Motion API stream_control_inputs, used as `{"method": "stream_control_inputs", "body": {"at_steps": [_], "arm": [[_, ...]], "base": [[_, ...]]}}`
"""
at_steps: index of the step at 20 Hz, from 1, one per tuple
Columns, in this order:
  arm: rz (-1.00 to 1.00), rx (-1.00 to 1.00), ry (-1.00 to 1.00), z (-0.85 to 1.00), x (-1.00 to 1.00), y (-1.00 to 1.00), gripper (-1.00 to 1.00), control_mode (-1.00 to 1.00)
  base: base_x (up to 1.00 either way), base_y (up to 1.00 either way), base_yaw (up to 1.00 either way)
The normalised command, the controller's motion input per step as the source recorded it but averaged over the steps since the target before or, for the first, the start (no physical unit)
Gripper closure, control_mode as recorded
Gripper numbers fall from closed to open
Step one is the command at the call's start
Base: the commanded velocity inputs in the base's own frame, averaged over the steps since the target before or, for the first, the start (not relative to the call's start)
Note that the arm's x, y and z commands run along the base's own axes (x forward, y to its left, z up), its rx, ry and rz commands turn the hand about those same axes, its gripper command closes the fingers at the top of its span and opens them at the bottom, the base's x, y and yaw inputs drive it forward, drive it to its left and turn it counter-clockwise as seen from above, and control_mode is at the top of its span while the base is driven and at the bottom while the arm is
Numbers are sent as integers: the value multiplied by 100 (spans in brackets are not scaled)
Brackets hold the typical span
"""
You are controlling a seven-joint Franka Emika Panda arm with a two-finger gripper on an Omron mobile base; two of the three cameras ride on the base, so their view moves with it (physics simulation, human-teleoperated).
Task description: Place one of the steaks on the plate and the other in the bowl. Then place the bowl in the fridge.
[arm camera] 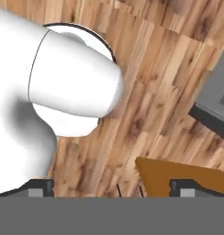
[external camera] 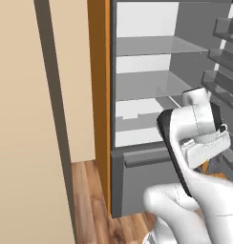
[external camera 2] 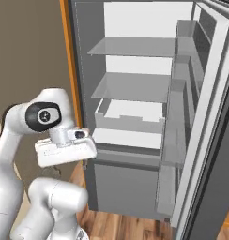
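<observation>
Overhead, fridge [external camera 2: 135,93] open, claw [arm camera: 111,187] spread

the fridge [external camera 2: 135,93] stands open, its shelves [external camera 2: 130,47] bare; the swung door [external camera 2: 201,117] bounds the right edge.

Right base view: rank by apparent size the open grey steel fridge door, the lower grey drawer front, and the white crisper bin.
1. Open grey steel fridge door, largest, though nearest the camera.
2. Lower grey drawer front.
3. White crisper bin, set farther back, so its true size versus the drawer is unsure.
</observation>
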Motion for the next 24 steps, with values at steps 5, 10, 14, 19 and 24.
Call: {"method": "stream_control_inputs", "body": {"at_steps": [5,10,14,19,24], "arm": [[-78,25,-48,8,0,18,-100,-100],[-46,-6,-47,21,-6,81,-100,-100],[-18,-13,-6,28,-6,58,-100,-100],[1,-15,8,35,-21,5,-100,-100],[25,-8,2,22,-11,-9,-100,-100]], "base": [[0,0,0],[0,0,0],[0,0,0],[0,0,0],[0,0,0]]}}
